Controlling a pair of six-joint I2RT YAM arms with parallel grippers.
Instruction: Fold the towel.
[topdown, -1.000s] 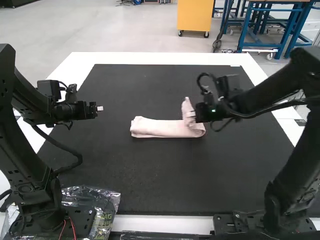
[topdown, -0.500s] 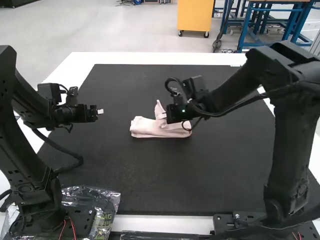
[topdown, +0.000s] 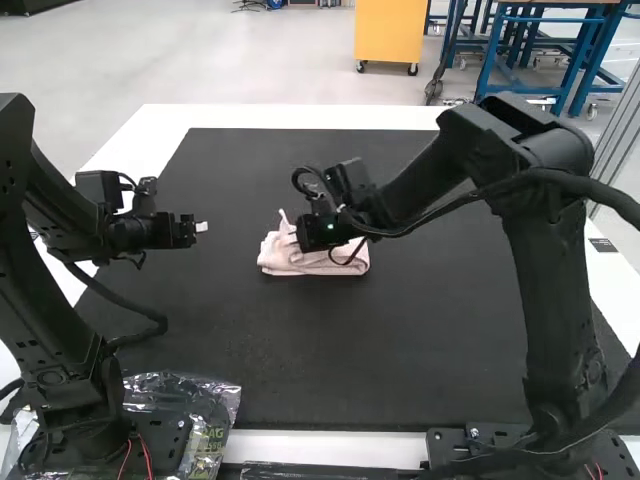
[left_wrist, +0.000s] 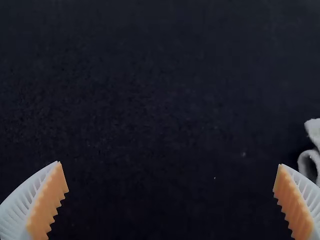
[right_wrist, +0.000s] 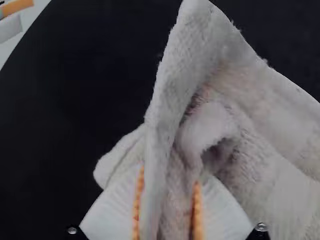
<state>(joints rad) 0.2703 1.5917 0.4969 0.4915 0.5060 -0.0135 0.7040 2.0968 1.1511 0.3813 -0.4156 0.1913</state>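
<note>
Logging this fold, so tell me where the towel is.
In the high view, the towel lies near the middle of the black mat, held by the right gripper.

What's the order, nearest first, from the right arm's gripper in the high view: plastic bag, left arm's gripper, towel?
1. Towel: held in the right gripper.
2. Left gripper: across, on the left side.
3. Plastic bag: by the left arm's base.

Plastic bag (topdown: 207, 408), mat (topdown: 330, 350), white table (topdown: 330, 117)
</note>
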